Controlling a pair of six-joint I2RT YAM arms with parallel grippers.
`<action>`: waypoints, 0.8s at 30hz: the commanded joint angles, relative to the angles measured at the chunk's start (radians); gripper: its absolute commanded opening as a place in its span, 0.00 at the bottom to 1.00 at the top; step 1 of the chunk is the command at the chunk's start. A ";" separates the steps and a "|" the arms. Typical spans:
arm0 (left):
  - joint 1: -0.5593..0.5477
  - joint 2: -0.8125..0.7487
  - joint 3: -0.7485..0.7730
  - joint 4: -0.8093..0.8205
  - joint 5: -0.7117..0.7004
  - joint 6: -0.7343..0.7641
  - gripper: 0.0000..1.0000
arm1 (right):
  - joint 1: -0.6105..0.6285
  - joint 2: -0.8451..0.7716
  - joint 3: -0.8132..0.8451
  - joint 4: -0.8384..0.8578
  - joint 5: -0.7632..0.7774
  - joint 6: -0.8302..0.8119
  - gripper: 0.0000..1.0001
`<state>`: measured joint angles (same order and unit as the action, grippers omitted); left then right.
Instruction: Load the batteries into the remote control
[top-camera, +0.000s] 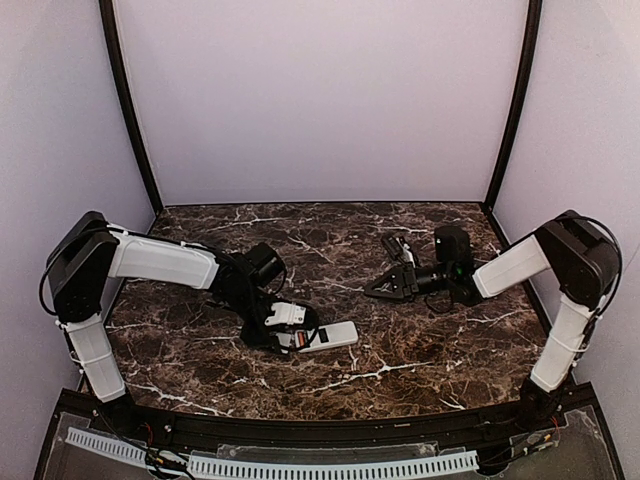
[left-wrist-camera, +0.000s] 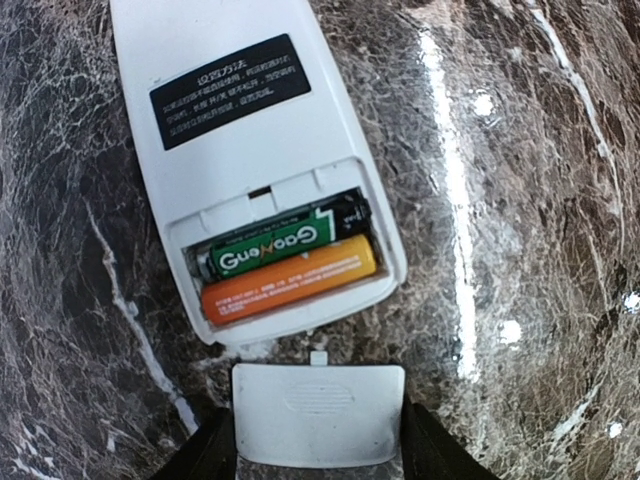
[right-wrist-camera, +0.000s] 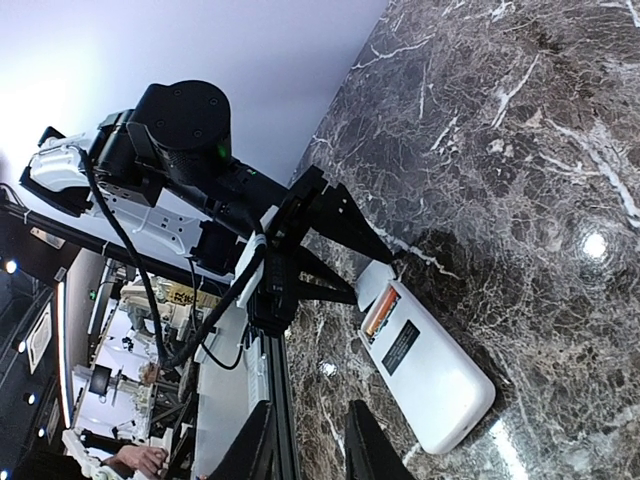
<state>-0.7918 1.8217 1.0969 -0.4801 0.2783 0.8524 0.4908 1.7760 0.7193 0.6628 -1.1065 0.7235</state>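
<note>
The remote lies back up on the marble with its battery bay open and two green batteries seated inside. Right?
Not quite: the left wrist view shows one green battery and one orange battery seated in the open bay of the remote, which lies back up on the marble.

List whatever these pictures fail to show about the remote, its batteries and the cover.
- Remote control: button face hidden, lying face-down; far end cut by left wrist view's top edge.
- Battery cover: hold by left gripper unclear.
- Batteries: too small in top view.
</note>
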 joint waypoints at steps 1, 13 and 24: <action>0.003 -0.046 -0.030 -0.017 0.013 -0.056 0.53 | 0.020 0.051 -0.028 0.213 -0.034 0.157 0.19; 0.002 -0.174 -0.117 0.132 0.053 -0.243 0.48 | 0.103 0.135 -0.005 0.325 -0.013 0.284 0.00; -0.043 -0.128 -0.104 0.283 0.020 -0.471 0.50 | 0.150 0.211 0.073 0.307 -0.004 0.343 0.00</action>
<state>-0.8200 1.6810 0.9936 -0.2565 0.3058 0.4820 0.6216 1.9533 0.7547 0.9424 -1.1072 1.0348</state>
